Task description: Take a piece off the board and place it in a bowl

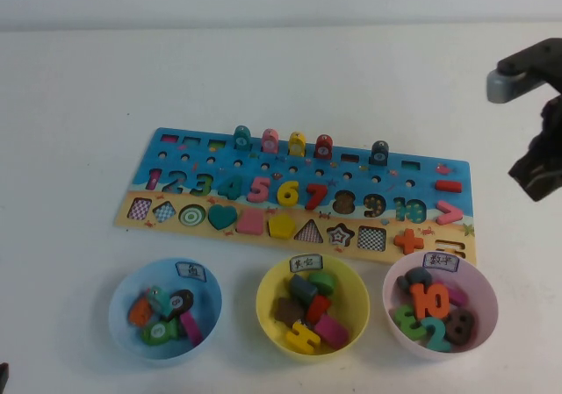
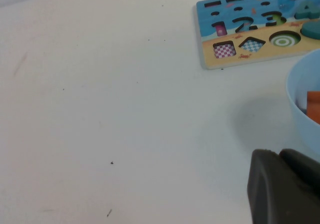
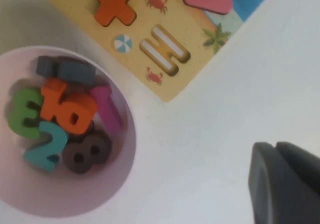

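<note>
The red minus piece (image 1: 448,185) lies in its slot at the right end of the board (image 1: 204,151), above the pink greater-than sign (image 1: 449,211). The yellow bowl (image 1: 266,304), with a white label on its rim, stands in front of the board's middle and holds several pieces. My right gripper (image 1: 534,173) is shut and empty, raised off the board's right end; its wrist view shows it (image 3: 276,145) over bare table beside the board's corner (image 3: 172,92). My left gripper (image 2: 277,153) is shut and empty, low at the near left by the light blue bowl (image 2: 302,97).
The light blue bowl (image 1: 118,311) stands left of the yellow one and the pink bowl (image 1: 486,302) right of it, both holding pieces. An orange plus sign (image 3: 114,4) sits on the board beside an empty equals slot (image 3: 164,48). Pegs stand along the board's far edge.
</note>
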